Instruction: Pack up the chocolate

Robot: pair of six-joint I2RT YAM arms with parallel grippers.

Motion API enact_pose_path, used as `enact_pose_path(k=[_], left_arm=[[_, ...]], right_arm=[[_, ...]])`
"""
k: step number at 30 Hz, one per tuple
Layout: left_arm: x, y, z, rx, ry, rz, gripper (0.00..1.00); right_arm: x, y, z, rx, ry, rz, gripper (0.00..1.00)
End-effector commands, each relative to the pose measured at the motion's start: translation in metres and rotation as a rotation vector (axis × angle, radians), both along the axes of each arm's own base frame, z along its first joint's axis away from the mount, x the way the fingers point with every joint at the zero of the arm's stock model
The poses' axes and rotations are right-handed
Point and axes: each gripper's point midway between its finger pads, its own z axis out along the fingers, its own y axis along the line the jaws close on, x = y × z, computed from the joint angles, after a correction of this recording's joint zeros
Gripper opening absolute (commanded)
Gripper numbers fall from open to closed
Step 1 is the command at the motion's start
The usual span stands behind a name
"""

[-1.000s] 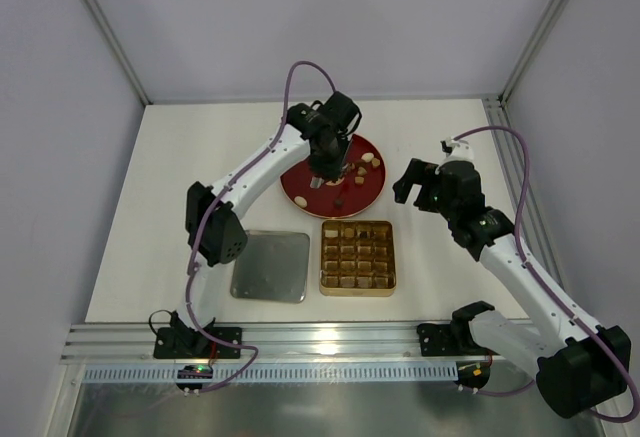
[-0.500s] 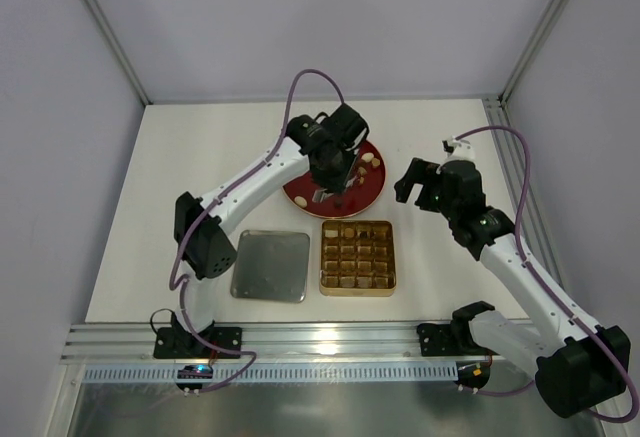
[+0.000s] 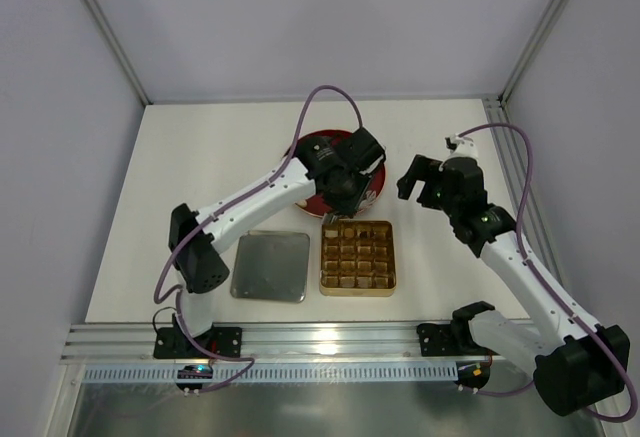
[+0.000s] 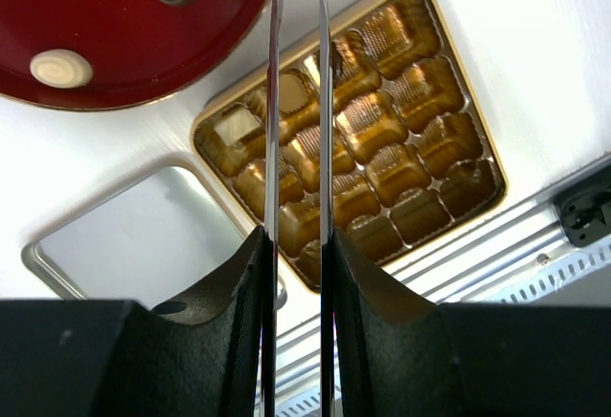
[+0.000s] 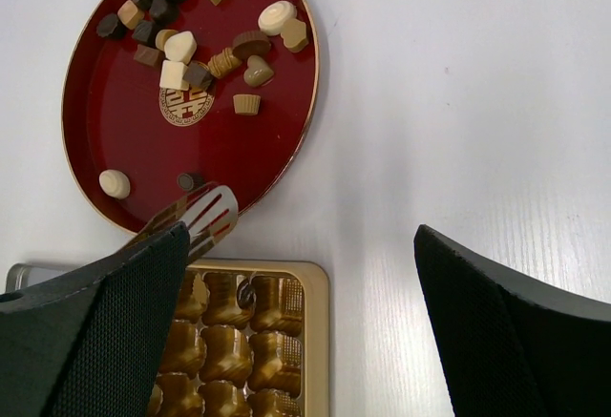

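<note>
Jaws first: the left gripper [image 5: 203, 215] has its two long thin blades almost together, with just a slim gap running between them, and honestly I can't tell if there's a piece pinched at the tips. In the right wrist view those tips sit over the lower rim of the plate [image 5: 124, 135], right above the top edge of the tin [image 5: 317, 288]. The right gripper [image 5: 302, 233] is spread wide with nothing in it, hovering over bare table to the right of the plate, apart from the left one. The chocolate [image 5: 191, 54] is mostly bunched in the upper part of the plate, with dark, caramel and cream pieces mixed, plus a cream round one and a small dark one at lower left near the blade tips. In the top view the tin sits just below the plate, and a silver tray [image 3: 271, 265] lies just beside it on the left.
</note>
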Motion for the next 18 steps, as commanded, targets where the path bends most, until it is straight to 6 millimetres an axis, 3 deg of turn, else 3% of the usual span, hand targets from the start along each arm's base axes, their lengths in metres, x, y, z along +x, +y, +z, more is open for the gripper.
enact_pose_path(k=[1, 11, 18], left_arm=[[-0.009, -0.005, 0.032, -0.087, -0.064, 0.012, 0.30], [-0.047, -0.014, 0.026, -0.104, -0.057, -0.022, 0.30], [-0.062, -0.024, 0.018, -0.100, -0.048, -0.044, 0.30]], right_arm=[[0.007, -0.005, 0.024, 0.004, -0.054, -0.026, 1.00], [0.004, -0.009, 0.024, 0.021, -0.047, -0.038, 1.00], [0.001, -0.011, 0.023, 0.025, -0.046, -0.038, 1.00]])
